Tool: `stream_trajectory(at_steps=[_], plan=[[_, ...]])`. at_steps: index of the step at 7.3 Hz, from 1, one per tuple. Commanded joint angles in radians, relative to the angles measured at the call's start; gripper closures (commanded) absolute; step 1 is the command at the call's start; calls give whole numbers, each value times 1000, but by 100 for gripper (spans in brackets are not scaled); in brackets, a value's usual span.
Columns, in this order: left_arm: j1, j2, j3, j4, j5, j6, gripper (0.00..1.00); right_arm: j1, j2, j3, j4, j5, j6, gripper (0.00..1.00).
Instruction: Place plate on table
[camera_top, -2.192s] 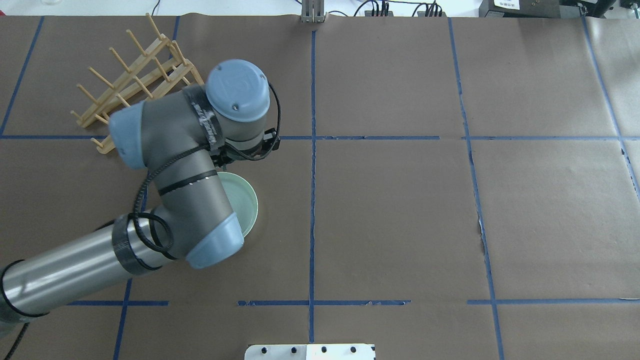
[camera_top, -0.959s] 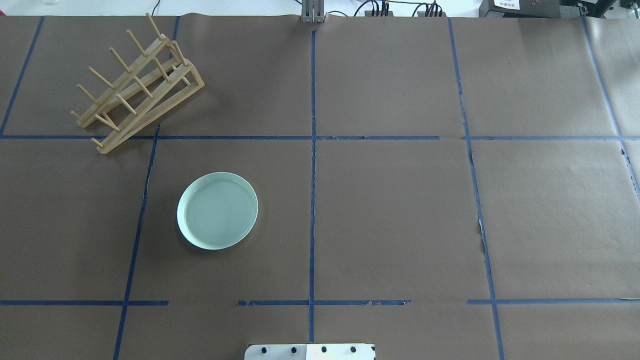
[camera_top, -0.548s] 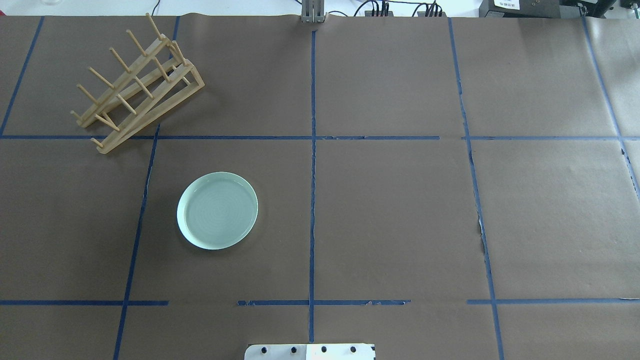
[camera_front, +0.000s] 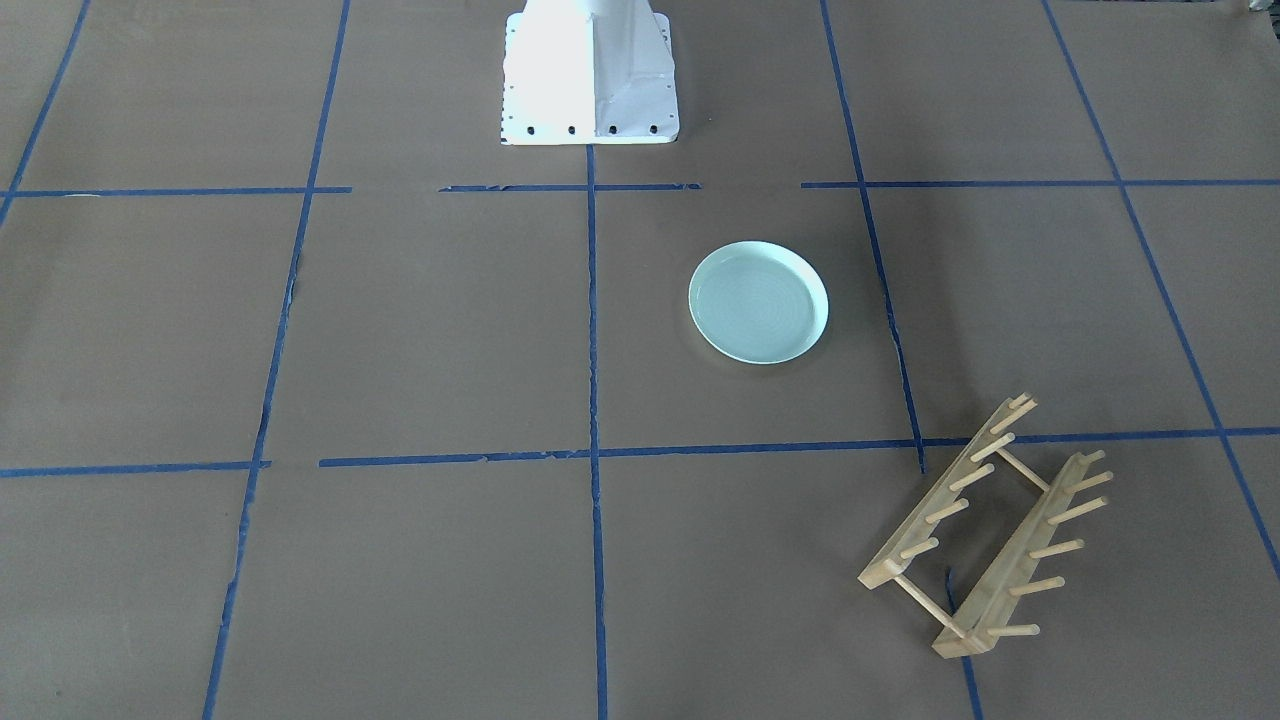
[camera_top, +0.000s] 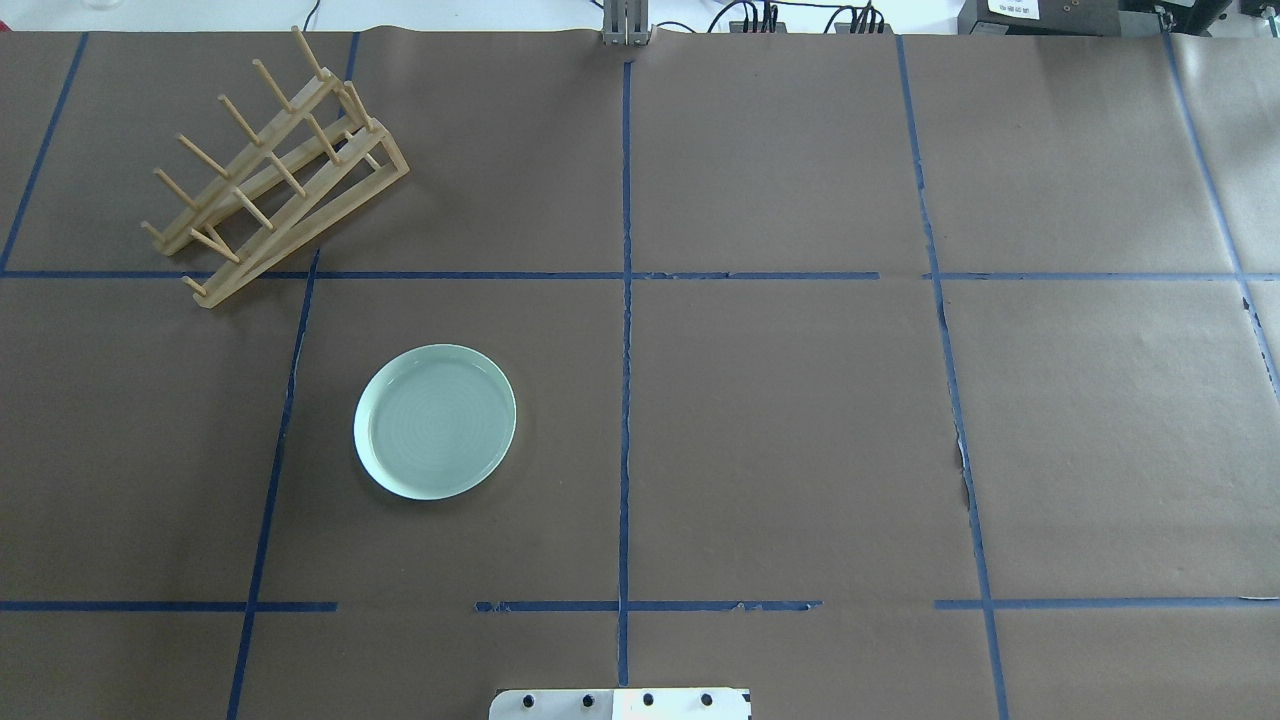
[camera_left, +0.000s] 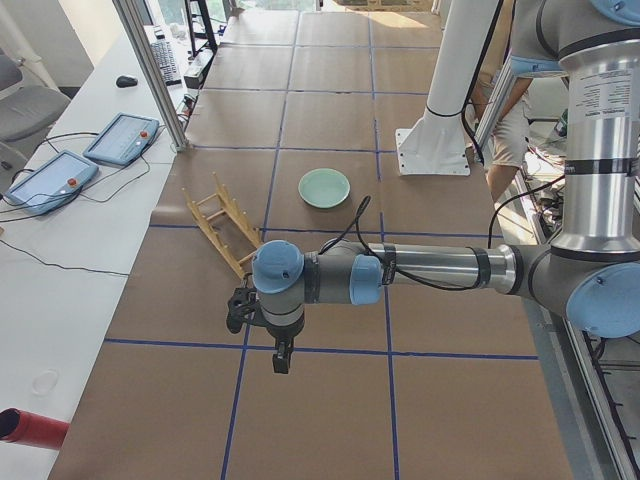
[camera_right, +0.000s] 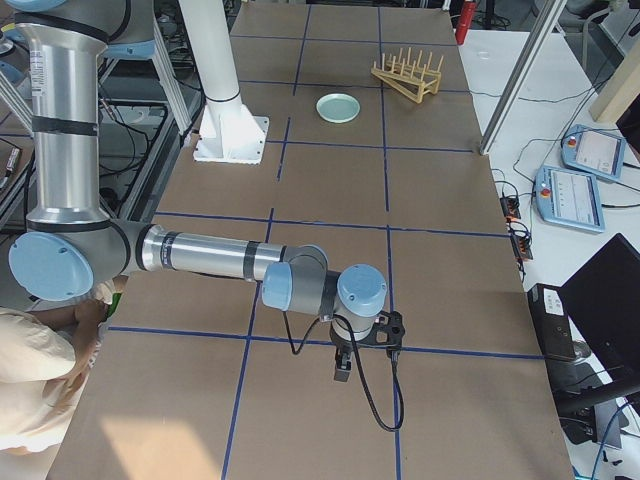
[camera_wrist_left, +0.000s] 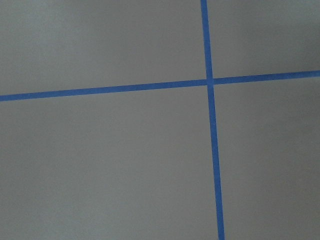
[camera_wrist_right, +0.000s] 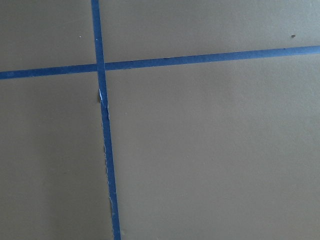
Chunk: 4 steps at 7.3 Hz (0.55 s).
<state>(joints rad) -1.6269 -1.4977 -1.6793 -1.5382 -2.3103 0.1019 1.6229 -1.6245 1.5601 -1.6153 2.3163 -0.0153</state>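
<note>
The pale mint-green plate (camera_top: 435, 421) lies flat on the brown paper-covered table (camera_top: 780, 420), left of the centre tape line; it also shows in the front view (camera_front: 758, 302) and both side views (camera_left: 324, 187) (camera_right: 338, 106). No gripper touches it. My left gripper (camera_left: 283, 360) hangs over the table's left end, far from the plate; I cannot tell whether it is open or shut. My right gripper (camera_right: 342, 368) hangs over the right end; I cannot tell its state either. Both wrist views show only paper and blue tape.
A wooden peg rack (camera_top: 270, 180) stands at the far left, beyond the plate, with no plate in it (camera_front: 985, 525). The white robot base (camera_front: 588, 75) is at the near edge. A person (camera_right: 40, 400) stands beside the robot.
The left arm, over the plate 2.2 s ago, has left the overhead view. The plate lies uncovered in the same spot. Nothing has moved in the last second.
</note>
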Motion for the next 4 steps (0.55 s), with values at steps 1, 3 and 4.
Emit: stream_trajectory(at_steps=[1, 3, 4], plan=[[1, -9, -10, -9, 0, 1, 0, 0, 0, 0, 0, 0, 0, 0], [1, -15, -43, -11, -1, 1, 0, 0, 0, 0, 0, 0, 0, 0], [1, -16, -42, -11, -1, 1, 0, 0, 0, 2, 0, 0, 0, 0]])
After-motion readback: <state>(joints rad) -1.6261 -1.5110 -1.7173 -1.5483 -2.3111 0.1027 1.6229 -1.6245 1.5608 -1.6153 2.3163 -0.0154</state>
